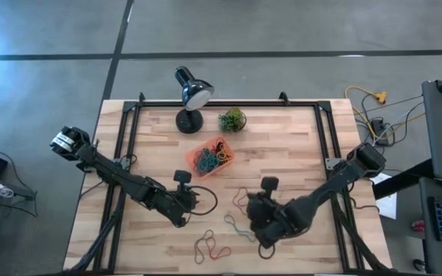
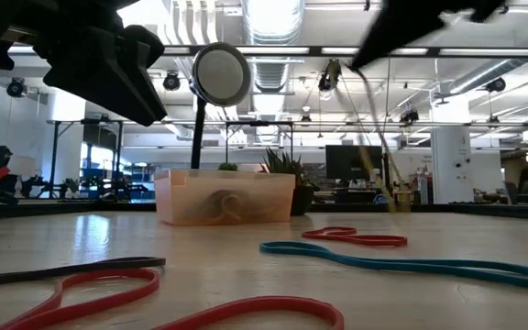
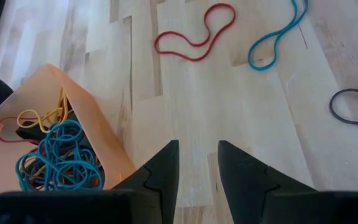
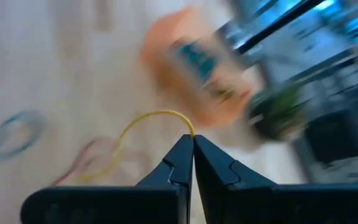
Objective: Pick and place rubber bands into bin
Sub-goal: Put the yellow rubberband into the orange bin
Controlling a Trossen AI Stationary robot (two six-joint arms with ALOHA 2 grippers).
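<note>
The orange bin (image 1: 209, 157) stands on the wooden table in front of the lamp, with a tangle of blue, yellow and red rubber bands (image 3: 55, 158) inside. More rubber bands lie flat on the table: two red ones (image 3: 194, 34), a blue one (image 3: 278, 37) and a dark one (image 3: 353, 106). My left gripper (image 3: 197, 155) hovers open over bare wood beside the bin's near side. My right gripper (image 4: 192, 146), raised above the table to the near right of the bin (image 4: 194, 68), is shut on a yellow rubber band (image 4: 148, 118). My right gripper pinches the yellow rubber band at one end of its loop (image 4: 190, 132), right at the tips of the two shut fingers. The fingers slant down toward the bin. The band (image 2: 374, 156) hangs slack below them; whether its lower end touches the table does not show.
A black desk lamp (image 1: 192, 96) and a small green plant (image 1: 232, 119) stand at the far edge behind the bin. Red bands (image 1: 209, 247) and a teal one (image 1: 238, 226) lie near the front edge. A black frame runs around the tabletop.
</note>
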